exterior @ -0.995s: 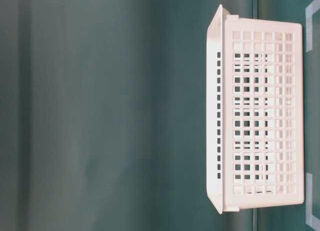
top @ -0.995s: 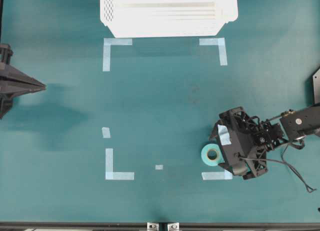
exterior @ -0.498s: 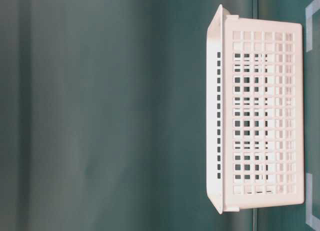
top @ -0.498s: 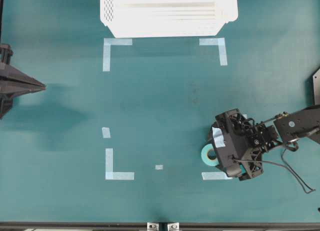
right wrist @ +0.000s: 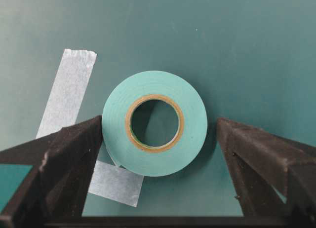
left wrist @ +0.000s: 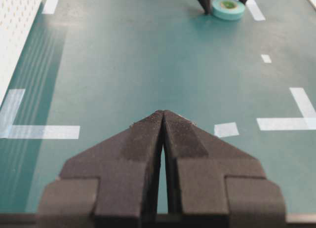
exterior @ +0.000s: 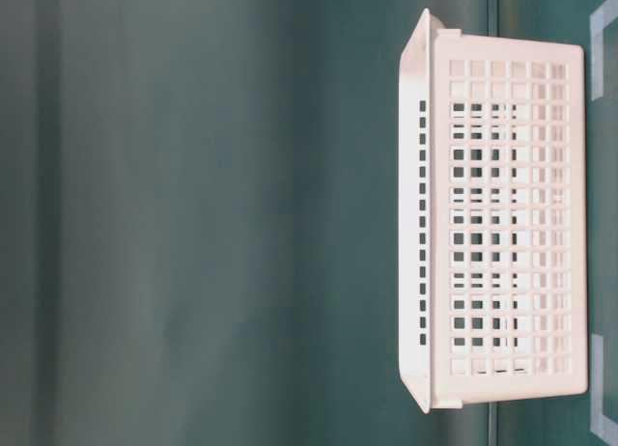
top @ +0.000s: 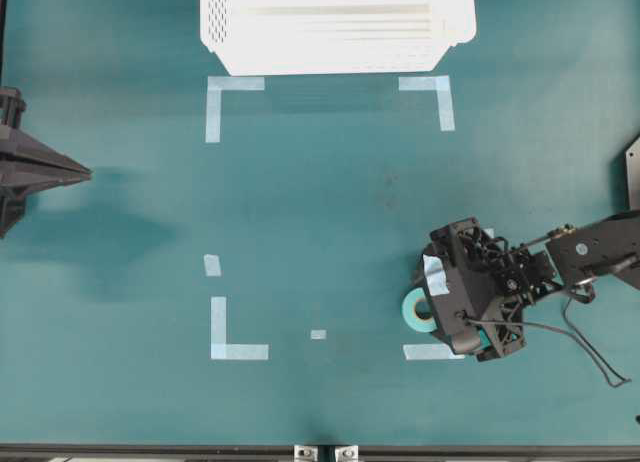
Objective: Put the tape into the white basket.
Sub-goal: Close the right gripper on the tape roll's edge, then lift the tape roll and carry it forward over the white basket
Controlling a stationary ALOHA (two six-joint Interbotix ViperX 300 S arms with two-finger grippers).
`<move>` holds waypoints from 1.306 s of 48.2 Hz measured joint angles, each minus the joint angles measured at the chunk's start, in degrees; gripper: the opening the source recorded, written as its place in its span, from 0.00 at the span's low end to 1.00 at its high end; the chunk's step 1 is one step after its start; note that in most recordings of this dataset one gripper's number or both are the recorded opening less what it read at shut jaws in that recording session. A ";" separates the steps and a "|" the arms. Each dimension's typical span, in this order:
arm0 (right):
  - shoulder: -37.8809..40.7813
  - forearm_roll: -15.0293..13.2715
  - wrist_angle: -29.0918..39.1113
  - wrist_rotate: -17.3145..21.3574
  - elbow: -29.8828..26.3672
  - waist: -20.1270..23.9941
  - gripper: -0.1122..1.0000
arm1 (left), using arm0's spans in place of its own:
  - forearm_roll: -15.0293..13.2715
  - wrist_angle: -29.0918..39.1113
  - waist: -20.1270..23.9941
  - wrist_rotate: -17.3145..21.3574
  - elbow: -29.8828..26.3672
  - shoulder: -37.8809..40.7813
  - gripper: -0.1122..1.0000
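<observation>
Both arms are built in matte black. The right gripper [top: 437,304] is backed by an open, ribbed frame, marked with a pale tape patch and trailed by thin black cables. The left gripper [left wrist: 163,120] is formed of wedge-shaped, grainy foam-like fingers.

Teal table marked with pale tape

A flat teal tabletop [top: 330,202] carries pale-blue tape corner marks: two near the far edge [top: 222,100] [top: 436,94], one L-shaped at near left [top: 232,340], plus a small pale-blue square bit [top: 318,334] and a short pale-blue strip [top: 212,265] just above the L.
</observation>
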 measured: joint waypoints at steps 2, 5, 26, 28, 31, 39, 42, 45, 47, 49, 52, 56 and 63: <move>0.00 0.09 0.00 0.00 0.00 0.00 0.95 | 0.09 0.00 0.00 0.00 0.00 0.09 0.01; 0.00 0.00 0.09 0.00 0.00 0.00 0.85 | 0.00 0.09 0.00 0.00 0.09 0.09 0.01; 0.00 -0.09 0.44 -0.09 -0.09 0.00 0.72 | 0.00 0.00 0.00 0.00 0.09 0.09 0.01; -0.09 -0.09 0.44 -0.09 -0.09 0.00 0.72 | 0.00 0.00 0.00 0.00 0.09 0.00 0.01; -0.26 0.00 0.53 -0.09 -0.09 0.09 0.72 | 0.00 0.00 0.00 0.00 0.00 0.09 0.01; -2.46 -0.09 0.79 0.00 0.00 0.53 0.72 | 0.00 0.00 0.00 0.00 0.09 0.09 0.01; -3.60 -0.09 0.97 0.00 0.00 0.53 0.72 | 0.00 0.00 0.00 0.00 0.09 0.09 0.01; -4.83 -0.09 1.23 0.00 0.00 0.53 0.72 | 0.00 0.00 0.00 0.00 0.09 0.09 0.01; -5.71 -0.09 1.76 0.00 0.00 0.53 0.72 | 0.09 0.00 0.00 0.00 0.09 0.09 0.01; -6.59 -0.09 2.37 0.00 0.09 0.53 0.72 | 0.00 0.00 0.00 0.00 0.00 0.09 0.01; -8.09 -0.09 3.60 0.00 0.09 0.62 0.72 | 0.00 0.00 0.00 0.00 0.09 0.00 0.01; -10.20 -0.09 5.10 0.00 0.00 0.62 0.72 | 0.09 0.00 0.00 0.00 0.00 0.00 0.01; -14.50 -0.09 7.65 0.00 0.00 0.53 0.72 | 0.09 0.00 0.00 0.00 0.00 0.00 0.01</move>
